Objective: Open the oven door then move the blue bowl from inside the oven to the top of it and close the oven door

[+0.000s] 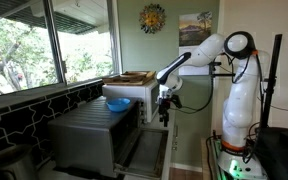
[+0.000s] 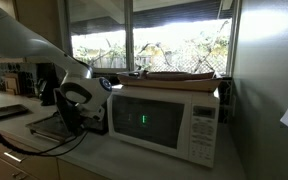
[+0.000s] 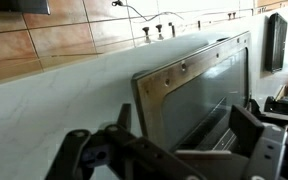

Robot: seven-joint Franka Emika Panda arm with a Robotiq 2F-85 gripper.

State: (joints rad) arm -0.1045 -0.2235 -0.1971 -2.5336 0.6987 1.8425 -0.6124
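Note:
The blue bowl (image 1: 117, 103) sits on top of the steel oven (image 1: 89, 135). The oven door (image 1: 150, 152) hangs open, tilted down towards the front. In the wrist view the door (image 3: 189, 85) shows as a glass pane in a metal frame, just beyond my fingers. My gripper (image 1: 165, 112) hovers above the door's outer edge, beside the oven's front. Its fingers (image 3: 169, 150) are spread wide with nothing between them. In an exterior view the gripper (image 2: 76, 118) is left of a white microwave, and the oven is mostly hidden behind the arm.
A wooden tray (image 1: 130, 77) lies on the microwave behind the oven. A white microwave (image 2: 164, 120) stands on the counter by the window. A tiled wall (image 3: 54, 40) runs along the counter. The robot's base (image 1: 239, 130) stands to the side of the oven.

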